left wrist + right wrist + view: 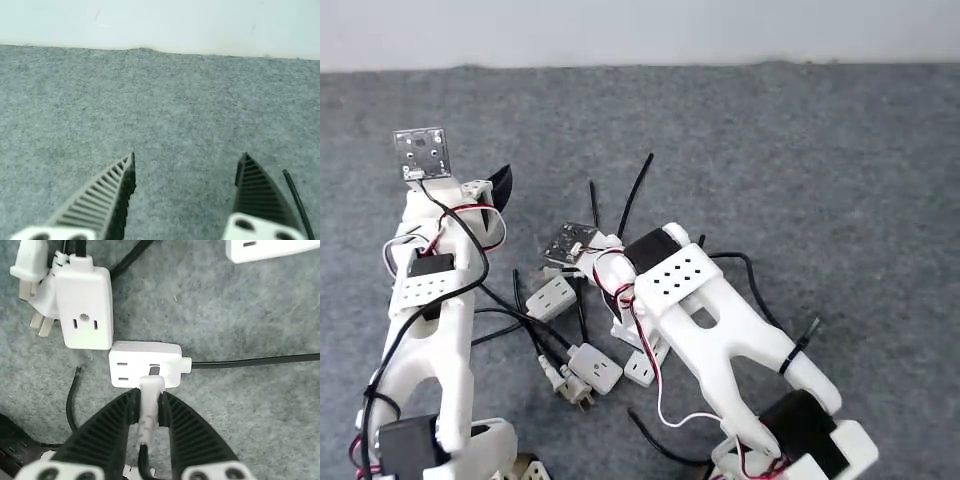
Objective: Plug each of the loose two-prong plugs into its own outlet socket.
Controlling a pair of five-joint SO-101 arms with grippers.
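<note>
Grey carpet (pixel 160 110) runs up to a pale wall (pixel 160 20). On your left, the left gripper (pixel 188 160) hangs spread wide over bare carpet, holding nothing. Toward the middle you have a loose plug (pixel 572 385), prongs bare, lying just beside a white socket (pixel 599 368) and not yet joined. Further right, the right gripper (pixel 150 399) pinches a white two-prong plug (pixel 151 384) whose nose is over the face of an outlet block (pixel 127 362). One of its prongs shows, so treat it as not yet seated. By that reckoning, one pairing is under way and at least one remains.
</note>
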